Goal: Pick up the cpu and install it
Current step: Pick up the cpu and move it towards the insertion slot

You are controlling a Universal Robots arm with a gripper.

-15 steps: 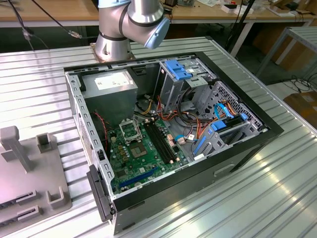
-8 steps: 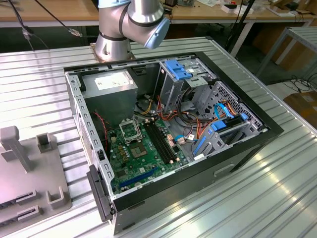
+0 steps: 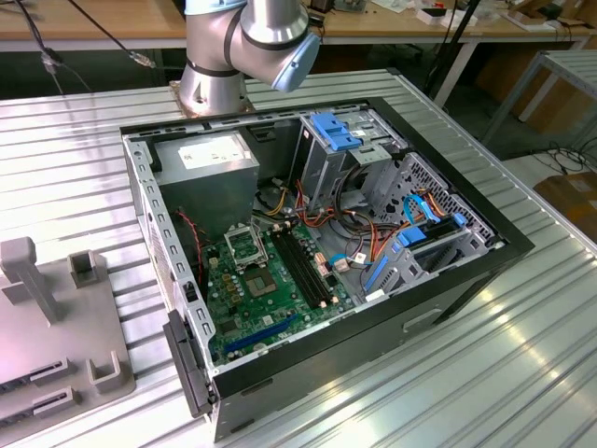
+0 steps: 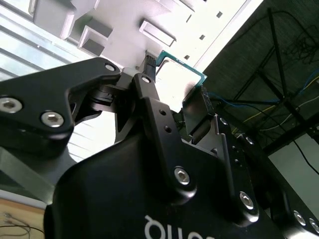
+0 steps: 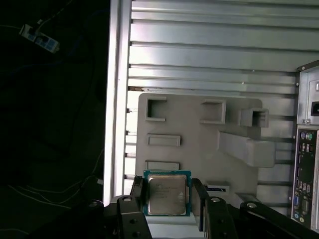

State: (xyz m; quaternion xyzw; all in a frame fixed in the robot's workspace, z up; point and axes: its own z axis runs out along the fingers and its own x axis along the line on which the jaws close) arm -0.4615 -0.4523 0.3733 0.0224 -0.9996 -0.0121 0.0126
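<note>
Between the two fingers [image 5: 199,201] of the pincer [image 5: 168,196], tight against opposite edges, the cpu [image 5: 167,193], held over the grey fixture [image 5: 199,149].

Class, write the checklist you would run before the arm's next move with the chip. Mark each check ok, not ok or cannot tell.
1. The thin, square, silver-grey cpu sits between the tips of the black gripper: ok.
2. The fingers press on opposite edges of the cpu in both wrist views: ok.
3. The cpu sits square between the fingers, not skewed: ok in the first wrist view.
4. The cpu is clear of the grey moulded tray: cannot tell.
5. The black computer case is open, with the green motherboard exposed: ok.
6. The silver socket frame is open and unobstructed: cannot tell.
</note>
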